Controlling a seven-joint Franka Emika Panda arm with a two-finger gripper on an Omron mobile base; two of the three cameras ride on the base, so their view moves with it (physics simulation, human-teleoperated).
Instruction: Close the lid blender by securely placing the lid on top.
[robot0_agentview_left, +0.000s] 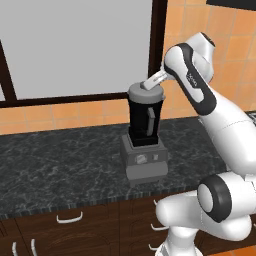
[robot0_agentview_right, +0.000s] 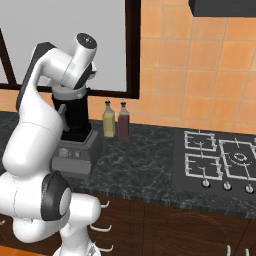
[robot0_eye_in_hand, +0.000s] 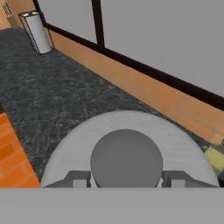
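Where the black jar of the blender (robot0_agentview_left: 145, 125) ends at its rim, sits the lid (robot0_agentview_left: 145, 93), flat and level on top, about as wide as the rim itself. Stands on the dark speckled counter (robot0_agentview_left: 60, 160), this blender, boxy grey base at the bottom with dial and buttons facing the room, grey handle running down the jar's front. Reaches over from the right in the left base view, the white arm, with the gripper (robot0_agentview_left: 150, 84) down at the lid's centre. Seen from the hand camera: gripper (robot0_eye_in_hand: 126, 179) astride the lid's darker knob (robot0_eye_in_hand: 127, 159), one finger tip on each side and hard against it, so closed on the knob as far as can be judged. Behind the blender, a dark-framed window (robot0_agentview_left: 75, 45) above orange tiles. Just beside the blender in the right base view, two bottles (robot0_agentview_right: 116, 120), one yellowish, one dark red, touching or nearly so. Further right, well apart, a gas hob (robot0_agentview_right: 220, 160) set into the counter. At the far end of the counter in the hand view, an upright whitish box (robot0_eye_in_hand: 36, 31).
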